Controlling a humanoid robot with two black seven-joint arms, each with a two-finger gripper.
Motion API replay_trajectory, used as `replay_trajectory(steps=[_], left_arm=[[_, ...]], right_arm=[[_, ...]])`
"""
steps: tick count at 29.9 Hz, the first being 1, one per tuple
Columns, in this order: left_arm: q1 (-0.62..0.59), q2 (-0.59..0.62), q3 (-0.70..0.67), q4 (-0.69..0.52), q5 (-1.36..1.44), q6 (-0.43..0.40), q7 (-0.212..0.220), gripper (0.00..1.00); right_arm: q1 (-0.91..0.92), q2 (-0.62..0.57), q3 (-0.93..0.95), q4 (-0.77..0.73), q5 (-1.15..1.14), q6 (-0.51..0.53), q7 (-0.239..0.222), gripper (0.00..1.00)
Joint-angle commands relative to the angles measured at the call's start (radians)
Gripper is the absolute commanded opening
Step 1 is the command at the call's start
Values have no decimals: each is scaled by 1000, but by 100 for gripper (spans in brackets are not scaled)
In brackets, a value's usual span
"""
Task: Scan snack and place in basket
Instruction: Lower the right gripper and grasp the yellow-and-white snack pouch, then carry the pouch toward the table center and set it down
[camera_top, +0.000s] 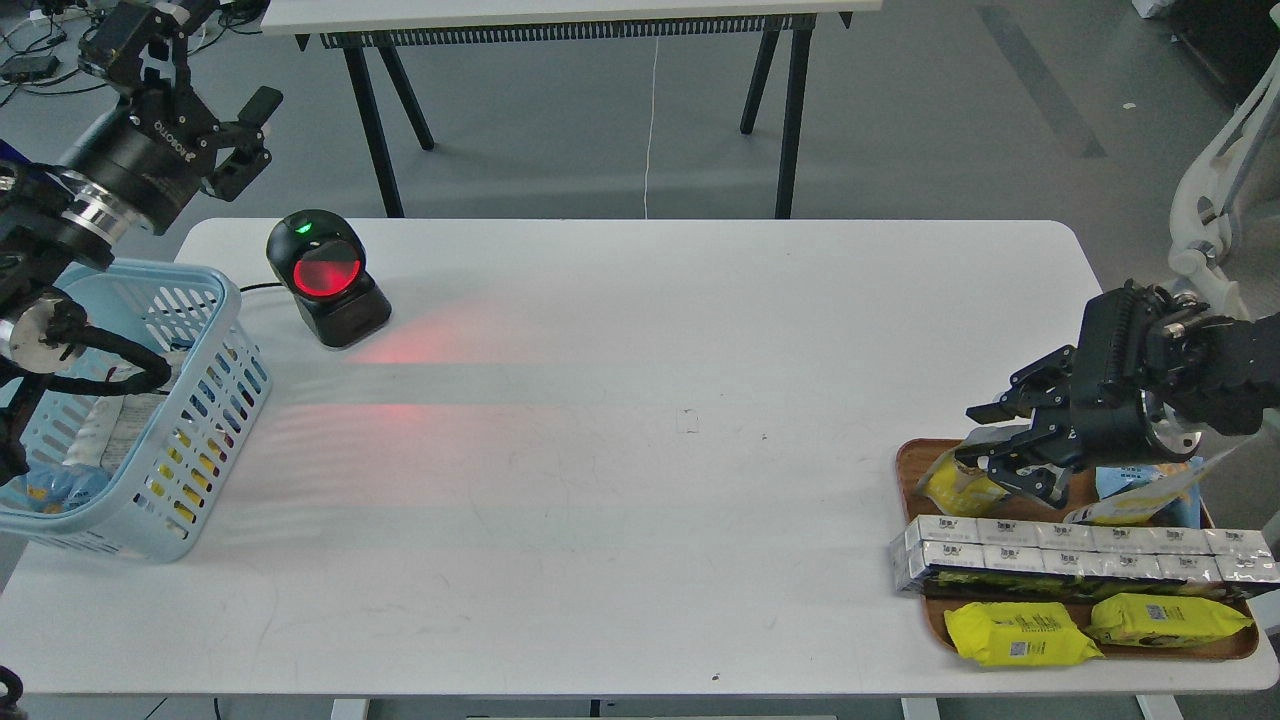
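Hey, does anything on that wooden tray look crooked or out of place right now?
Yes. The long silver box row overhangs the tray's left edge, and the snack leans tilted under the right gripper.

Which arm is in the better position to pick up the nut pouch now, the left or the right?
The right. The right gripper is closing and sits right over the snack on the wooden tray. The left gripper is far away, beyond the basket at the table's other end.

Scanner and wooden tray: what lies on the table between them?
In the head view, nothing: bare white table between the scanner and the wooden tray, apart from the scanner's red glow.
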Motion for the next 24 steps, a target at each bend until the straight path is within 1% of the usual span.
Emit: replay_trajectory(steps=[1,4,12,20,22,24], left_arm=[[-1,0,0,0,0,0,0,100],[-1,0,2,0,0,0,0,100],[-8,1,2,0,0,0,0,100],[-9,1,0,0,-2,0,0,100],[-9,1,-3,0,-5,0,0,100],[-9,1,-5,0,-6,0,0,100]], right_arm=[[-2,-5,2,4,0,-1,0,0],[1,-10,9,7,0,-1,0,0],[13,-48,55,82,0,-1,0,0],[31,-31,157,107,0,1,0,0],[66,-4,160,124,0,7,0,0],[103,67,160,125,0,22,0,0]])
